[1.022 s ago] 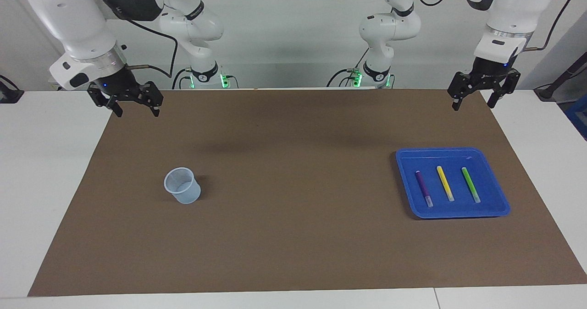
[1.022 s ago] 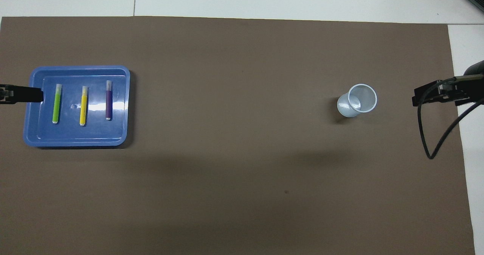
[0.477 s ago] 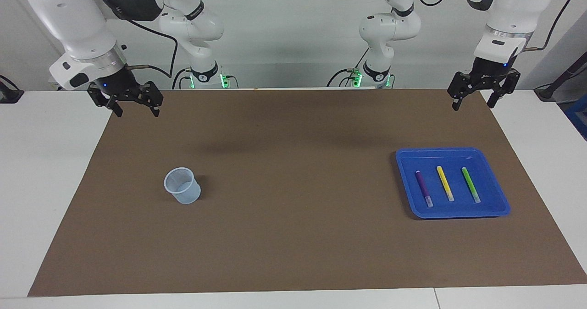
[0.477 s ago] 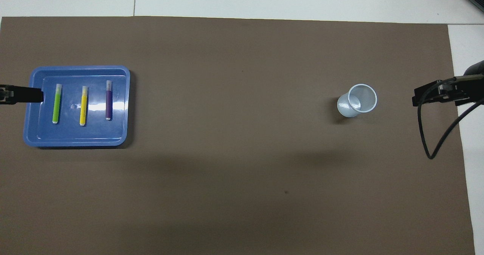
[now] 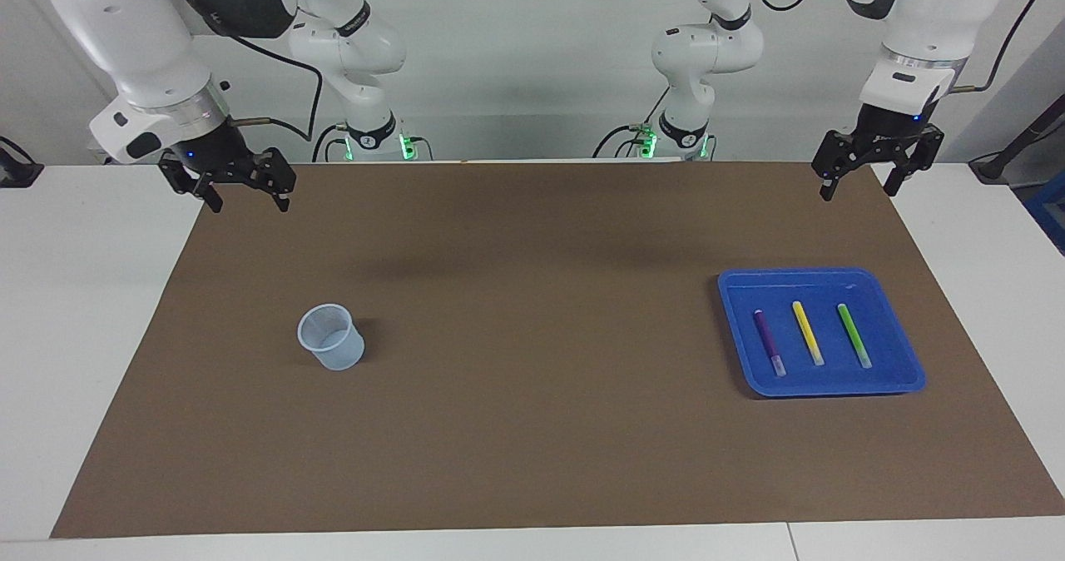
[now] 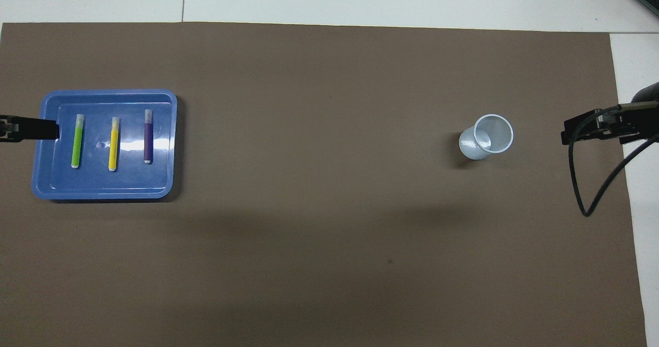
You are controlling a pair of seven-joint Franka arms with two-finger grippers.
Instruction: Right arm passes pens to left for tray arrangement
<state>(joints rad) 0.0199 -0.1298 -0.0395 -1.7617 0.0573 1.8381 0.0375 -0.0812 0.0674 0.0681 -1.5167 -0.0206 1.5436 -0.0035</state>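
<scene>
The blue tray (image 5: 832,273) (image 6: 103,94) lies on the brown mat toward the left arm's end of the table. Three pens lie side by side in it, apart from each other: purple (image 5: 769,342) (image 6: 148,142), yellow (image 5: 807,333) (image 6: 113,144) and green (image 5: 854,335) (image 6: 77,141). My left gripper (image 5: 859,190) hangs open and empty high over the left arm's end of the mat. In the overhead view one of its fingers (image 6: 36,129) overlaps the tray's rim. My right gripper (image 5: 247,201) hangs open and empty high over the mat's right-arm end.
A small translucent pale-blue cup (image 5: 331,338) (image 6: 486,137) stands upright on the mat (image 5: 532,428) toward the right arm's end, with nothing seen in it. A black cable (image 6: 592,182) loops down from the right arm's wrist.
</scene>
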